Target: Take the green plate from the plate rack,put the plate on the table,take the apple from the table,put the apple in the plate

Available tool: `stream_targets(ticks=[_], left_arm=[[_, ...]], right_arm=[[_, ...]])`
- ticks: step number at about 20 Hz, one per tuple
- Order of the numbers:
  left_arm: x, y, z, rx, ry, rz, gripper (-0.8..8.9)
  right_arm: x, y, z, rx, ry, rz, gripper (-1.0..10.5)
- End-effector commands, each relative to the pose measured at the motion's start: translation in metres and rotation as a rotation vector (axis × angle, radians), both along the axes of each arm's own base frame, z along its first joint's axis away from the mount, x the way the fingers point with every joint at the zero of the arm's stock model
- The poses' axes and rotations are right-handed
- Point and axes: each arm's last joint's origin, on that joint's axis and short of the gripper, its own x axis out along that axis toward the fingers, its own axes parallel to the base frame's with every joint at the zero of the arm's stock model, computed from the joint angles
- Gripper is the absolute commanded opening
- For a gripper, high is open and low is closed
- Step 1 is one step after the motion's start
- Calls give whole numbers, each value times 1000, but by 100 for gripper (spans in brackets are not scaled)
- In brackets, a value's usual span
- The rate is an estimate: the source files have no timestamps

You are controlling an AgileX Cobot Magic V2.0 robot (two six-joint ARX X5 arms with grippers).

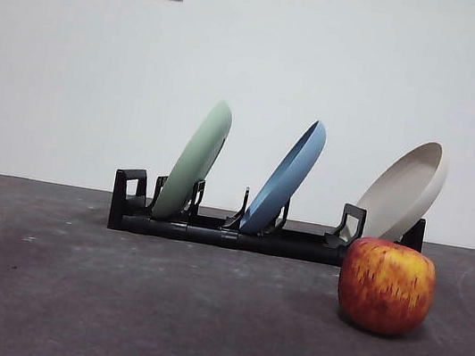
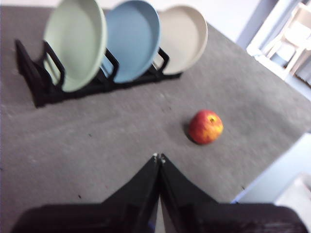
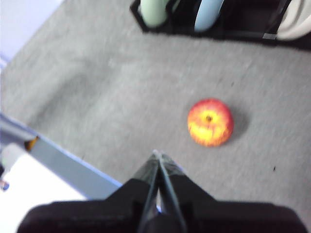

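Nothing picked yet: our left gripper (image 2: 159,158) and right gripper (image 3: 157,155) both hang above the table (image 1: 109,302) with jaws pressed together, holding nothing. The green plate (image 1: 193,160) leans in the end slot of the plate rack (image 1: 211,228) toward the far edge; it looks rigid, light and smooth, so we'd pinch the exposed upper rim. The apple (image 1: 386,286) sits nearer us, firm and round, and may roll; grip across its middle.
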Motion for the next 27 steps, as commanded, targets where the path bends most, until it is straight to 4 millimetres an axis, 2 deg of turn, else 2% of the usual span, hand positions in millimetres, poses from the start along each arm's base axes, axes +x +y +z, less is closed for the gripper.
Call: stream_targets(ticks=[1,5,6,7,8,9,17,20,23,27], left_arm=[[-1,0,2,32,-20,-43,-8],[0,0,1,38,-14,-33,24],[0,0,1,39,-13,-29,138],[0,0,1,44,-13,-20,340],[0,1,1,49,-13,-10,497],[0,0,1,48,-13,-11,554],[2,0,2,47,-23,-12,553],[11,-1,7,24,-44,-6,553],[28,-6,21,19,-79,-30,553],[69,-21,41,29,-96,-61,553]], right_arm=[[-2,1,-1,-24,-4,34,-11],[-2,1,-1,-25,-2,32,21],[-2,1,-1,-25,-2,32,122],[-2,1,-1,-23,1,29,317],[-2,1,-1,-23,1,29,485],[-2,1,-1,-22,5,22,629],[-2,1,-1,-17,10,18,653],[-2,1,-1,-13,15,14,653],[-2,1,-1,-11,17,12,653],[-2,1,-1,-11,20,12,653]])
